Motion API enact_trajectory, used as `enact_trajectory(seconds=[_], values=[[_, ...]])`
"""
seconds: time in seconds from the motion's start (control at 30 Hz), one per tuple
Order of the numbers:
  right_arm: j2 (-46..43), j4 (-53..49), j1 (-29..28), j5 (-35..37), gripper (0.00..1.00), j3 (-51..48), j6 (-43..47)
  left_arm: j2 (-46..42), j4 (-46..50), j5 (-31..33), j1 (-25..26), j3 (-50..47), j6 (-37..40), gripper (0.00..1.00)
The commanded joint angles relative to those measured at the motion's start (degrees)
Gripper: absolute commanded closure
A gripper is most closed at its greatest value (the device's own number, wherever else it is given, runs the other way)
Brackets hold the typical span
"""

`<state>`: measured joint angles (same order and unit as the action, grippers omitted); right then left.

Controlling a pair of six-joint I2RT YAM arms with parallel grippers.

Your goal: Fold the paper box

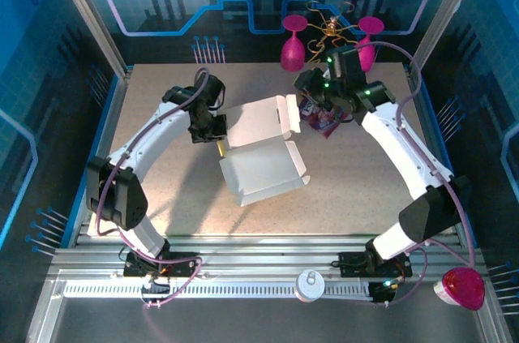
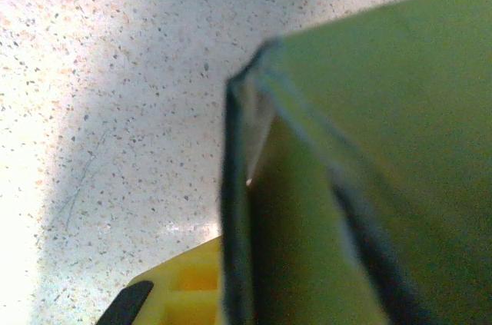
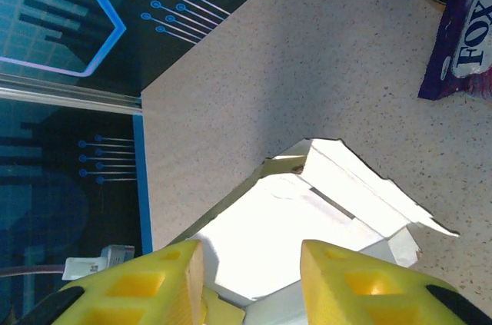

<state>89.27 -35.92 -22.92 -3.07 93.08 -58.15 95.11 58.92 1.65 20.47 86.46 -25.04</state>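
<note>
On tbl (image 1: 357,189): 1 paper box (image 1: 263,171)

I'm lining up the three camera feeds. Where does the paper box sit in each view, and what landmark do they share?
Top external: the paper box lies at the table's centre, between the two arms, lid flap open.
Left wrist: right half of the picture, very close, blurred and greenish.
Right wrist: lower centre, glaring white.
Shared landmark: the speckled tabletop under the box.
</note>
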Motion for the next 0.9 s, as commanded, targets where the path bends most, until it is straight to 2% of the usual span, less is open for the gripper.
enact_trajectory(seconds=[0.0,0.47,0.87], values=[[3.3,-3.2,-0.9,1.9,0.61,3.6,1.4,-1.9,2.8,-1.1,0.6,2.1,1.5,1.0],[14.1,-4.1,-1.8,0.9,0.61,11.1,2.6,-2.1,2.8,0.5,3.1,3.1,2.1,1.0],[14.4,-3.9,-2.1,-1.2,0.61,8.8,1.7,-0.8,2.5,0.8,3.4,4.9,2.1,1.0]])
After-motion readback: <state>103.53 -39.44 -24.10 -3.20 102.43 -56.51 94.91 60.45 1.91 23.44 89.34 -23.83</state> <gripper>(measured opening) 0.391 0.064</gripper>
